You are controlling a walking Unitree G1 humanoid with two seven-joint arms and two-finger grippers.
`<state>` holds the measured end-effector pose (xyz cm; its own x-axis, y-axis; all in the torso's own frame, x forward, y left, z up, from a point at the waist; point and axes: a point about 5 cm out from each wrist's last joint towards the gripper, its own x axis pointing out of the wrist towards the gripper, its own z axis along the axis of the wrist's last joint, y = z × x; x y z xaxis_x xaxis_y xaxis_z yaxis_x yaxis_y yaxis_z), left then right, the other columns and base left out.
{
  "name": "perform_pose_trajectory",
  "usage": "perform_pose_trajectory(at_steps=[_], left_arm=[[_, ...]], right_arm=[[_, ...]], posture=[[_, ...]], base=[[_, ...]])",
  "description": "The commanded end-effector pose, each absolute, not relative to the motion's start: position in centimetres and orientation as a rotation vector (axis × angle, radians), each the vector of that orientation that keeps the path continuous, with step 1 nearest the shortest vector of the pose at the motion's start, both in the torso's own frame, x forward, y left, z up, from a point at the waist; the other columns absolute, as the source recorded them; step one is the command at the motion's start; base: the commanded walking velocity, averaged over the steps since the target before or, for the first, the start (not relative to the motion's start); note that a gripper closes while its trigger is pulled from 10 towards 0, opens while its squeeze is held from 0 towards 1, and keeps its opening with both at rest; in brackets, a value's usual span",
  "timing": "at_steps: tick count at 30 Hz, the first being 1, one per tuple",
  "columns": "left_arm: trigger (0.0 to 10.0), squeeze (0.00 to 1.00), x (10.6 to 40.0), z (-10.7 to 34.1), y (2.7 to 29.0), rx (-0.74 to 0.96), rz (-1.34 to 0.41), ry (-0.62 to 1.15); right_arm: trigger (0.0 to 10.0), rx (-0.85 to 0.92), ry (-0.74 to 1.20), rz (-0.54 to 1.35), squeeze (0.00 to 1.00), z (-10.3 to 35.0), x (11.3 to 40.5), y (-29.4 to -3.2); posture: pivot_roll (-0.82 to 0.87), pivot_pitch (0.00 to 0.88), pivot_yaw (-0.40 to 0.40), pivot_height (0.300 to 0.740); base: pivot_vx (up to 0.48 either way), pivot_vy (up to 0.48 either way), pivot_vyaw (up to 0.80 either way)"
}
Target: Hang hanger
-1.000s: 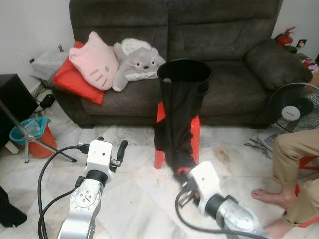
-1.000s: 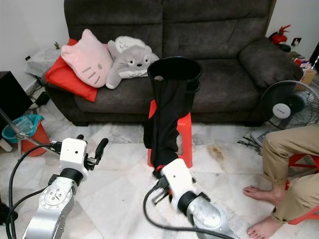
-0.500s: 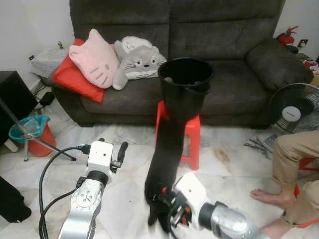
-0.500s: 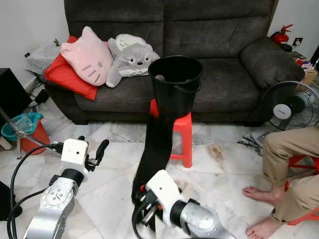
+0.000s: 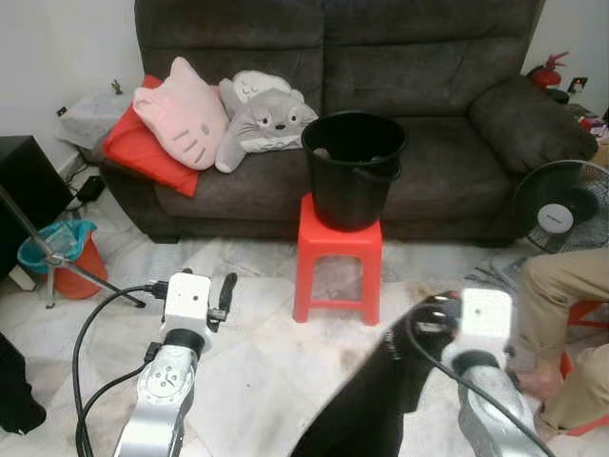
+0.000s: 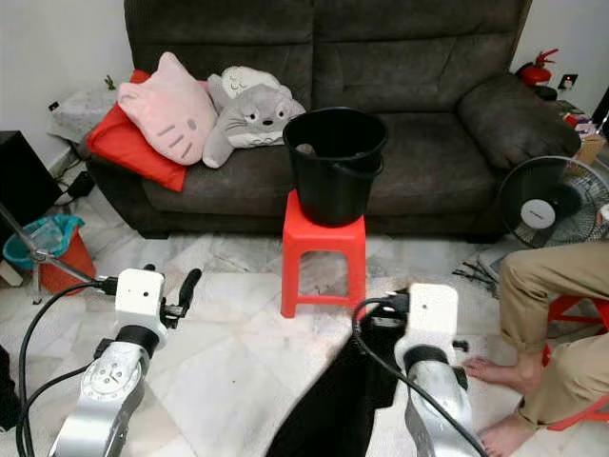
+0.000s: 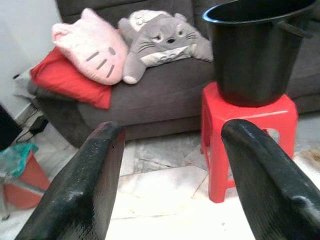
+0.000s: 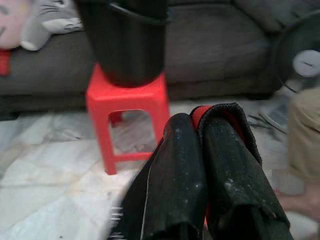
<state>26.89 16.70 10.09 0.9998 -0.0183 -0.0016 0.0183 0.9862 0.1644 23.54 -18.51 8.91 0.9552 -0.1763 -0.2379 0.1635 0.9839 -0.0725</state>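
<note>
Pinching limp black cloth [image 5: 366, 419], right gripper [image 8: 207, 150] fingers pressed together; left gripper [image 7: 170, 165] fingers spread, glossy round bucket [image 5: 354, 167]

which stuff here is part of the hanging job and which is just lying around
In the job:
right gripper, shut on the black garment with its red lining
left gripper, open
black bucket on red stool

Lying about:
pink cushion
grey plush
fan

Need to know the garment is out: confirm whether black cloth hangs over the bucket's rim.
No. The black bucket on the red stool has a bare rim; the right pincer holds the black cloth.
</note>
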Motion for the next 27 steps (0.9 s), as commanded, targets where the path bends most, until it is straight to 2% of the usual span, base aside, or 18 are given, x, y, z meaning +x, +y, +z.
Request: perform_pose_trajectory(at_steps=[1,6,15,20,27], left_arm=[[10.0,0.00,27.1,10.4,17.3,0.177,0.015,-0.017],[10.0,0.00,26.9,10.4,17.4,0.169,0.012,-0.028],[10.0,0.00,26.5,9.9,17.2,0.167,-0.005,-0.027],[10.0,0.00,26.7,10.3,16.7,0.150,-0.036,-0.049],[10.0,0.00,26.7,10.2,16.5,0.149,-0.053,-0.050]], right_arm=[[10.0,-0.056,0.183,-0.221,0.00,9.9,23.3,-19.1],[10.0,-0.069,0.160,-0.230,0.00,9.3,22.0,-19.6],[10.0,-0.077,0.111,-0.241,0.00,9.2,22.1,-19.0],[10.0,-0.076,0.092,-0.314,0.00,9.2,22.0,-19.7],[10.0,-0.090,0.079,-0.305,0.00,9.2,22.2,-19.4]], posture=[[-0.04,0.000,0.050,0.740],[-0.03,0.000,0.049,0.740],[-0.03,0.000,0.051,0.740],[-0.03,0.000,0.059,0.740],[-0.05,0.000,0.077,0.740]], base=[[0.000,0.000,0.00],[0.000,0.000,0.00],[0.000,0.000,0.00],[0.000,0.000,0.00],[0.000,0.000,0.00]])
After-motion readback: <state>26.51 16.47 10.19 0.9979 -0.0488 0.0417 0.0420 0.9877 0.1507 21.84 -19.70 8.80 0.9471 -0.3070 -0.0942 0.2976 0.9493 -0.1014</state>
